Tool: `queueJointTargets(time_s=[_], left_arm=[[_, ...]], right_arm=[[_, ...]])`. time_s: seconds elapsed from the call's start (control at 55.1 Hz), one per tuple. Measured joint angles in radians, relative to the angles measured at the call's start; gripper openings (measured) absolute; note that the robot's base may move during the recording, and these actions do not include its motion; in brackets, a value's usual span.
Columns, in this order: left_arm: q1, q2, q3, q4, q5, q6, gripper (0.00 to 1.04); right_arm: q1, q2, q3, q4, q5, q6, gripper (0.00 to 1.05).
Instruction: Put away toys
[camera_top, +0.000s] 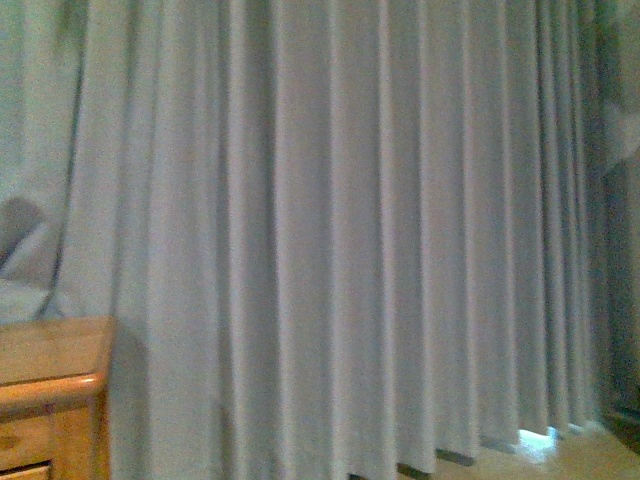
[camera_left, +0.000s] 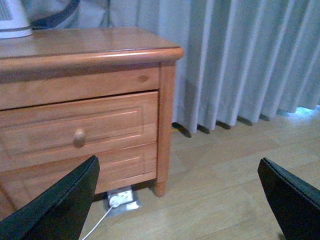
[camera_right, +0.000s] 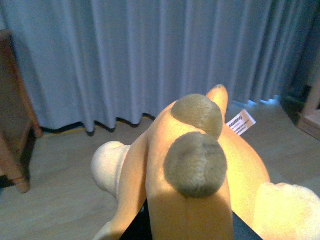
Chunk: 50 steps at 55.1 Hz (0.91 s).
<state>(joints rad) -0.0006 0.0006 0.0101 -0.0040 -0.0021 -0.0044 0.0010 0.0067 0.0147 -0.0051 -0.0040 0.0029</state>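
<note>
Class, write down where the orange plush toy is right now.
The orange plush toy shows only in the right wrist view, close against that camera and raised off the wooden floor, with the grey curtain behind it.

Surface: pale wood-plank floor (camera_left: 235, 200).
Standing on it: honey-coloured wooden drawer cabinet (camera_left: 100, 115), on short legs.
Lying on it: white power strip (camera_left: 122, 198), white cable (camera_left: 97, 220) plugged in, beneath the cabinet.

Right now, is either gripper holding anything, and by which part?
The right gripper holds the orange-yellow plush animal by its body; the exact grip spot is hidden. The left gripper is open and empty.
</note>
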Motion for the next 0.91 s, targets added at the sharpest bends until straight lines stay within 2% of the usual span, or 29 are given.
queueJointTargets(time_s=[0.908], left_arm=[[0.000,0.000,0.000,0.000,0.002,0.000,0.98]], right_arm=[[0.000,-0.001,0.000,0.000,0.004,0.000,0.07]])
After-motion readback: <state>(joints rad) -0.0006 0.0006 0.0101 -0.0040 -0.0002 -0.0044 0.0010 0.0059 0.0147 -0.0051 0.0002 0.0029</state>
